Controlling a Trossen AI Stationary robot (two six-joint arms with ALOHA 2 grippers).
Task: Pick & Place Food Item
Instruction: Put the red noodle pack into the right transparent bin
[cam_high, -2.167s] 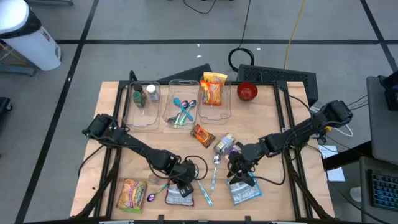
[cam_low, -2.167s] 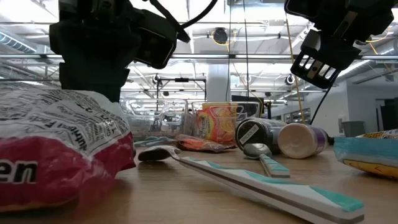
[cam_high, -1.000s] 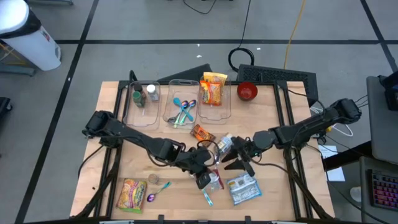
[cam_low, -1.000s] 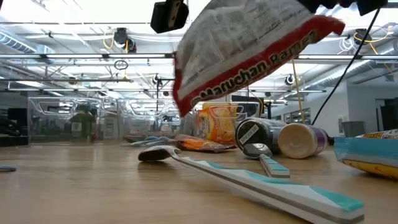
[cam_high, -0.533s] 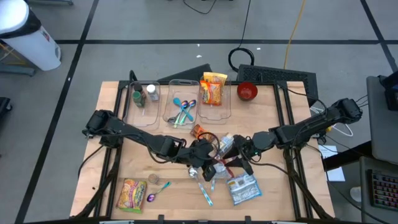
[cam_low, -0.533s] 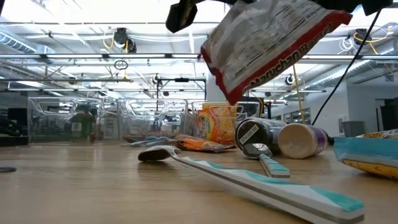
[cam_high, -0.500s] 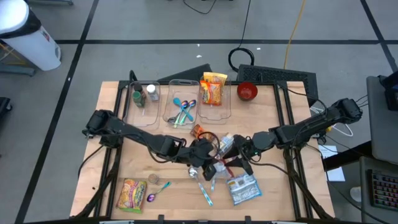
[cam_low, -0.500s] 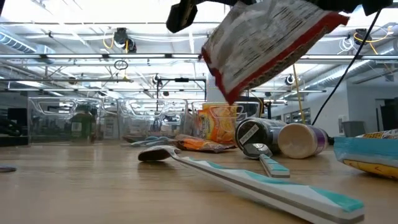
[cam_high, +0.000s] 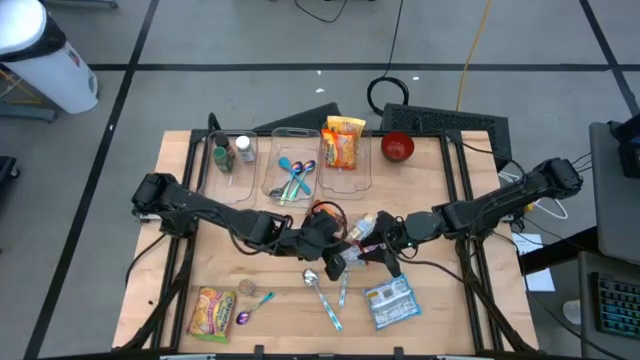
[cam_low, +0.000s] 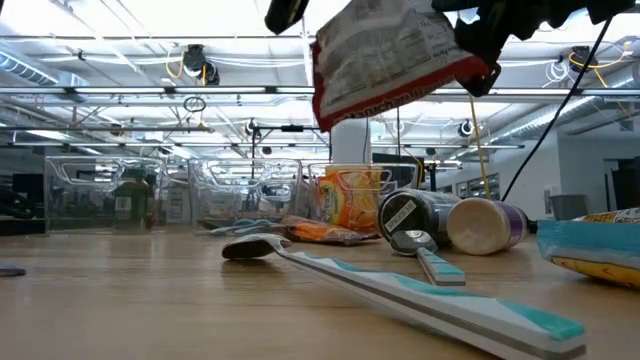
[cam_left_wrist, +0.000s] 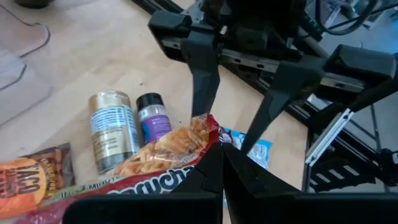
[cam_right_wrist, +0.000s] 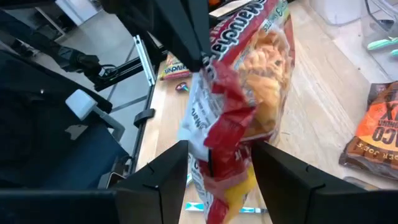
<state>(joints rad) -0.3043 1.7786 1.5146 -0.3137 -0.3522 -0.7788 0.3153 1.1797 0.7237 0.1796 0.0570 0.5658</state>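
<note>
Crinkled red-and-white ramen packet (cam_low: 395, 55), apparently airborne.

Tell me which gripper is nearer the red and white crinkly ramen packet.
Left. The left gripper is shut on the ramen packet's edge, holding it off the table; the right gripper's open fingers straddle it.

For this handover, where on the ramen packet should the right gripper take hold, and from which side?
Best the free crimped end of the ramen packet, opposite the edge that the left gripper pinches. It hangs in the air between the arms, and that flat end points at the open right gripper, so a straight approach from the right gripper's side probably fits.
</note>
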